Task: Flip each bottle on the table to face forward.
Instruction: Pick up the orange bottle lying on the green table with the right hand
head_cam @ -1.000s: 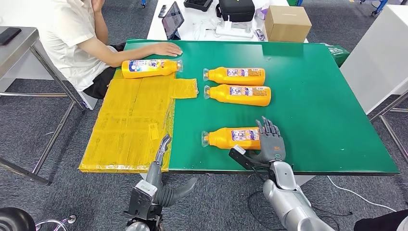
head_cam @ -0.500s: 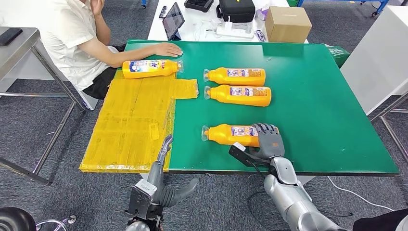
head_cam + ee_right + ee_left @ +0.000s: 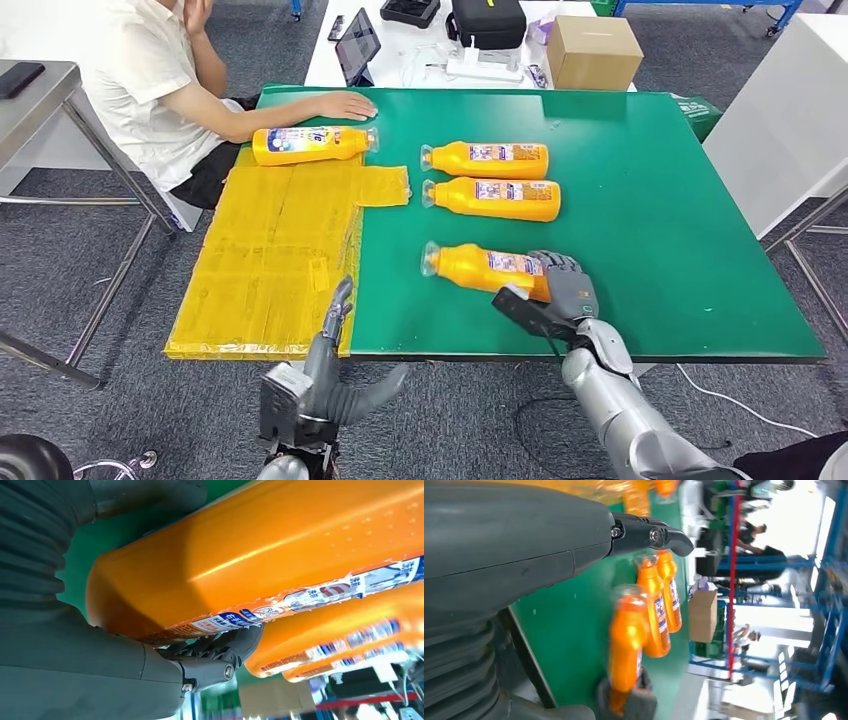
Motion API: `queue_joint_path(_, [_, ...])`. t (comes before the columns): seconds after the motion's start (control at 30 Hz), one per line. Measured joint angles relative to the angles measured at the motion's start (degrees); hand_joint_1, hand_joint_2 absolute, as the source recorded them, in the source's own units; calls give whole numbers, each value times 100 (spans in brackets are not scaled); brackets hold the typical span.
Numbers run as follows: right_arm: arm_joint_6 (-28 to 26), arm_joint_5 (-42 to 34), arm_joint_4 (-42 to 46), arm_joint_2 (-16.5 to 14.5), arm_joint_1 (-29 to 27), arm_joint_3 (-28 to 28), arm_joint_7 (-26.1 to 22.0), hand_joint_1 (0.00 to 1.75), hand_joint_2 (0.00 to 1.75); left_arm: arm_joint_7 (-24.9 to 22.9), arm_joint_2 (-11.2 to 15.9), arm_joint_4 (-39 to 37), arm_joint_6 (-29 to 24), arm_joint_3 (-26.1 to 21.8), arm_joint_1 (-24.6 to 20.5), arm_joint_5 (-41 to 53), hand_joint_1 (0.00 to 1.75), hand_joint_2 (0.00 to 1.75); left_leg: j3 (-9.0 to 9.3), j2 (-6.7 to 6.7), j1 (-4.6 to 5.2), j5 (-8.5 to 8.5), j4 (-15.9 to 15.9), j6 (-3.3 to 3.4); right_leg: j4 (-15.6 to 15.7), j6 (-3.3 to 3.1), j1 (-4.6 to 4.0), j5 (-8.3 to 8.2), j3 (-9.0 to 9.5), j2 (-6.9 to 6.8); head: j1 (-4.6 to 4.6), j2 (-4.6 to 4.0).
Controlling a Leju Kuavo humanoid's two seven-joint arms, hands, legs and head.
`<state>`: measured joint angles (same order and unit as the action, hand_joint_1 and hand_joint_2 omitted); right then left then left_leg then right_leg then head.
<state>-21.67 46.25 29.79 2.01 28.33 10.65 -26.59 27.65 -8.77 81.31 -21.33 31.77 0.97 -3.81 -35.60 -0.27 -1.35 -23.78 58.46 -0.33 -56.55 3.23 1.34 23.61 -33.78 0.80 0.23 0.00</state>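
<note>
Fingers of the right hand curl over the base end of the nearest bottle, thumb underneath; the right wrist view shows dark fingers pressed on the label edge and the orange body lying against the palm. This hand grips the bottle. The bottle sits at a slant on the green bench, cap end pointing away from the hand, base end close to the bench's near edge, label partly showing on top.

Left hand is raised above the near edge of the bench, just beside the yellow mat. Its fingers are straight and held together, thumb spread out to the side, nothing in them.

Two more bottles lie side by side on the bench beyond the gripped bottle, parallel, caps toward the mat: middle bottle and far bottle, almost touching, both with labels up. A fourth bottle lies at the far end of the mat, cap pointing toward the far bottle, label up.

A person in a white shirt sits at the bench's far corner by the mat, one hand flat on the bench, just beyond the fourth bottle.

Behind the bench: a cardboard box, a tablet, a black case on a white table.
</note>
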Motion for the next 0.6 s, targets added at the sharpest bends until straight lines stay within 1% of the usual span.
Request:
queue_joint_path(0.07, [449, -746, 218, -100, -144, -71, -573, 175, 175, -23, -45, 2, -87, -73, -15, -634, 0, 175, 12, 15, -1, -6, 0, -4, 0, -1, -1, -1, 4, 18, -1, 0])
queue_joint_path(0.1, [615, -1034, 356, -159, -236, -89, -754, 175, 175, -42, -62, 1, -110, -105, -24, -902, 0, 175, 14, 15, -3, -7, 0, -5, 0, -1, -2, 0, 4, 21, -4, 0])
queue_joint_path(0.17, [800, -1481, 641, -266, -414, -102, -955, 175, 175, -86, -84, -2, -123, -148, -34, -1354, 0, 175, 10, 11, -7, -4, 0, -6, -1, -1, -7, 1, 1, 19, -4, 0])
queue_joint_path(0.3, [825, -1984, 1125, -411, -715, -97, -1075, 175, 175, -136, -102, -10, -120, -198, -34, -1923, 0, 175, -18, 5, -10, 3, 0, -5, -3, 0, -11, 2, -15, 16, -3, 0])
queue_joint_path(0.43, [781, -2170, 1491, -475, -931, -64, -1087, 175, 175, -150, -102, -10, -133, -222, -33, -2120, 0, 175, -40, 2, -4, 3, 0, -3, -4, 1, -4, 2, -32, 13, -3, 0])
queue_joint_path(0.6, [555, -2565, 1856, -563, -1121, -31, -1109, 175, 175, -254, -98, -8, -197, -222, -31, -2391, 0, 175, -63, -4, -2, 3, 0, -3, -4, 2, -1, 3, -51, 5, -3, 0])
